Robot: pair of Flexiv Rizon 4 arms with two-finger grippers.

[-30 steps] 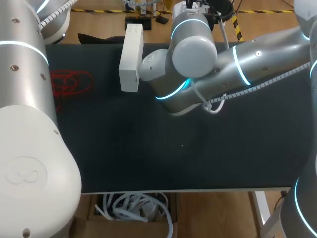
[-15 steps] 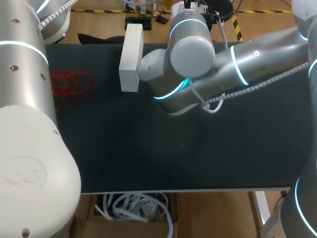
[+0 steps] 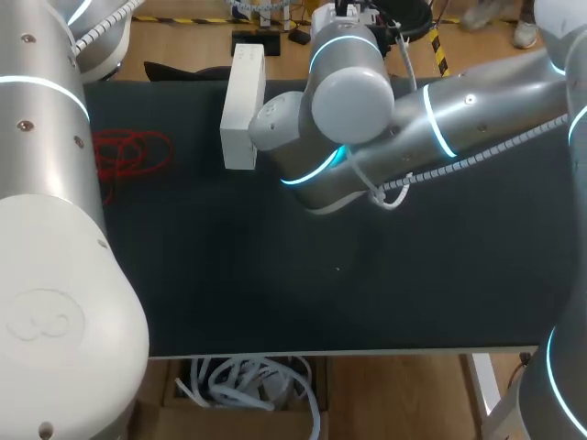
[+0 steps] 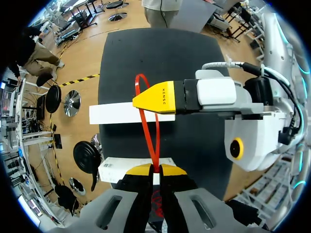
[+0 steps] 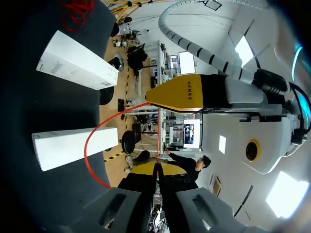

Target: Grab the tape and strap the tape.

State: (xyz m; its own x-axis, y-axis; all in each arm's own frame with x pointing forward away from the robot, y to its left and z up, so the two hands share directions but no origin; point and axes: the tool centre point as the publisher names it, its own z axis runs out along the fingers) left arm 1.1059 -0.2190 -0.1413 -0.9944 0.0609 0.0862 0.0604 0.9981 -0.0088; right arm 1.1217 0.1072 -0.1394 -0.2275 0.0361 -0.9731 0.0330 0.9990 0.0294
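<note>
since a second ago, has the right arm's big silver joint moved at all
Yes. The right arm's big silver joint has crept slightly left, closer to the long white box, which lies unmoved on the black table.

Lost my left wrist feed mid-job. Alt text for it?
The left end effector is shut on a red tape that loops ahead of it above the black table. The yellow tip of the right end effector crosses the loop, and a far white box and a near white box lie below.
</note>
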